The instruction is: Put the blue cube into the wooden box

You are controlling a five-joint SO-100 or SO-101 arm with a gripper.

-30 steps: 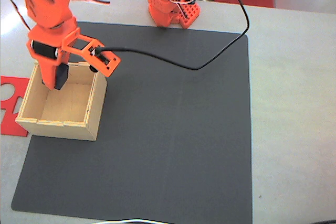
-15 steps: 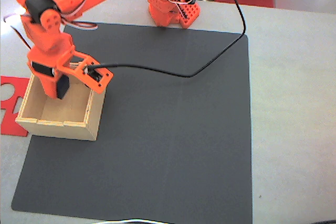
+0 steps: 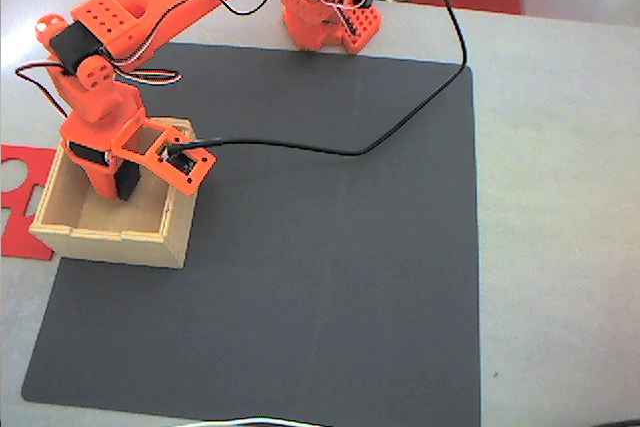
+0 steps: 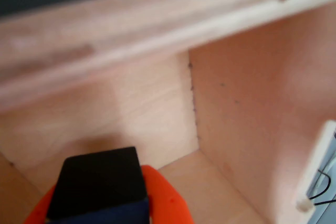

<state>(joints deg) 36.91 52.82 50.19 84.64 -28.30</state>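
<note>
Fixed view: no brand, label or writing can be read anywhere. The orange arm (image 3: 150, 7) reaches from its base at 12 o'clock down to the box (image 3: 110, 202), which sits at 9 o'clock on the left edge of the black mat (image 3: 330, 247). The gripper (image 3: 122, 185) hangs inside the box's open top, near its back wall. A dark block, the cube (image 3: 128, 179), sits at the fingertips, within the box walls. A black cable (image 3: 400, 117) loops from the wrist across the mat toward 1 o'clock. A red sheet (image 3: 20, 197) lies on the table just left of the box, partly under it.

Wrist view: the cube (image 4: 100, 187) is at 6 o'clock, pinched between the orange fingers (image 4: 165, 200), which press against its sides, so the jaws are closed only as far as the cube allows. Around it stand the box's pale inner walls (image 4: 241, 108), with a corner seam running up toward 12 o'clock. Whether the cube touches the floor cannot be told.
</note>
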